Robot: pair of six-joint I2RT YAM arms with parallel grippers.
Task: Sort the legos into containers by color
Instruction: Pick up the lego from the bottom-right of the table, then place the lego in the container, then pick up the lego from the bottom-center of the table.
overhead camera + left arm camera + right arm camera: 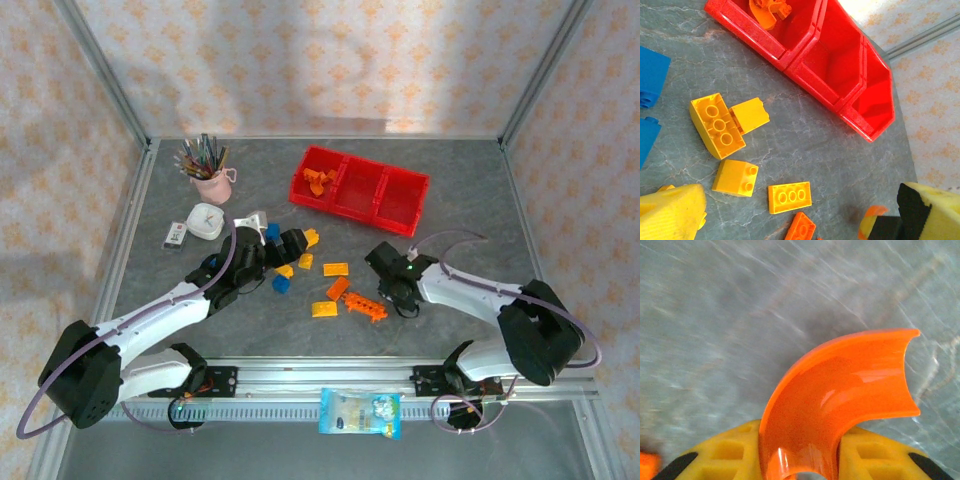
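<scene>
While right tool (800,457) grips orange arch (840,390), left arm (170,308) extends, seemingly well above the table.

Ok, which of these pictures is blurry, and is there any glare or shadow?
Right wrist: the table streaks with motion blur, and the orange arch shows glossy highlights. Left wrist: yellow bricks sharp, washed-out white past the red bins. Top external: sharp, soft shadow on the left wall.

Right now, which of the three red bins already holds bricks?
The left-end bin in the top view: orange bricks lie inside it, while the middle bin and the right-end bin show bare red floors.
</scene>
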